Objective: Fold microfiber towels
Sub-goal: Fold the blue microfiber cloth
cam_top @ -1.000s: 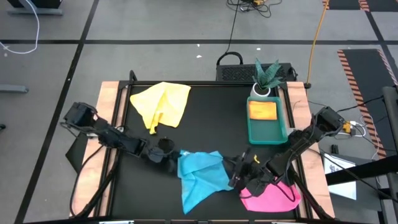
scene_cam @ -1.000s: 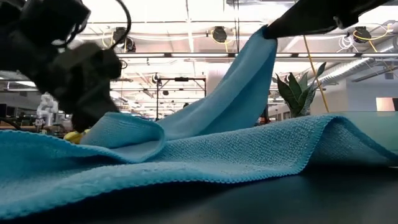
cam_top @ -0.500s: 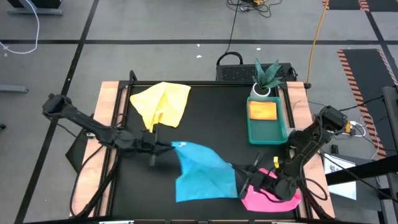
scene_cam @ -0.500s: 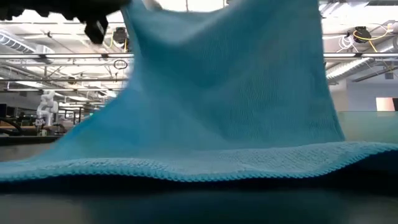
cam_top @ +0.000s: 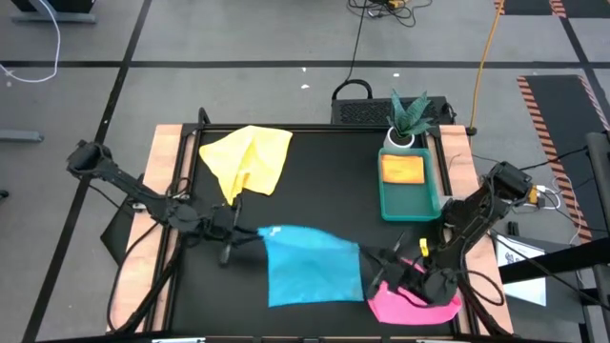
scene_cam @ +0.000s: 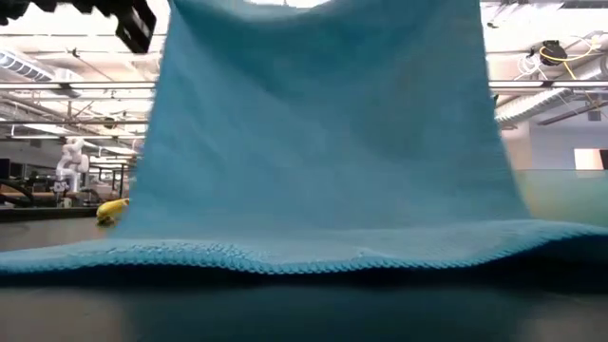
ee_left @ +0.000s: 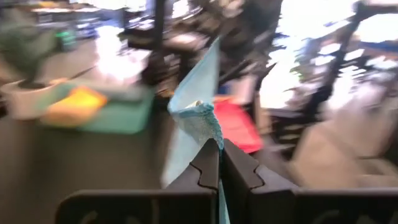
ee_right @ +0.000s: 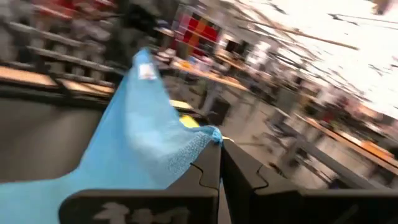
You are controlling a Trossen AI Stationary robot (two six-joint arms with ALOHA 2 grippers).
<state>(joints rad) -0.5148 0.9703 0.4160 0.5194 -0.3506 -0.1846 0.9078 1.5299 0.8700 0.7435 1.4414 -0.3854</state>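
Black tabletop now shows the light blue towel [cam_top: 313, 270] pulled into a flat rectangle near the front edge, no longer a slanted, bunched shape. The left gripper [cam_top: 250, 235] and right gripper [cam_top: 372, 259] are each clamped on a far corner, holding that edge up and taut. It looks squared for its first fold; the yellow towel [cam_top: 249, 160] and pink towel [cam_top: 410, 303] wait unfolded.

Left arm reaching in from the worktop's left edge, extended low toward the centre. Left gripper [cam_top: 250, 232] holding its jaws closed, pinching a corner of the light blue towel [cam_top: 313, 268]. Right arm bending in from the right edge, elbow raised. Right gripper [cam_top: 374, 266] likewise keeping its jaws closed, clamping the opposite upper corner. Both grippers lifting at similar height.
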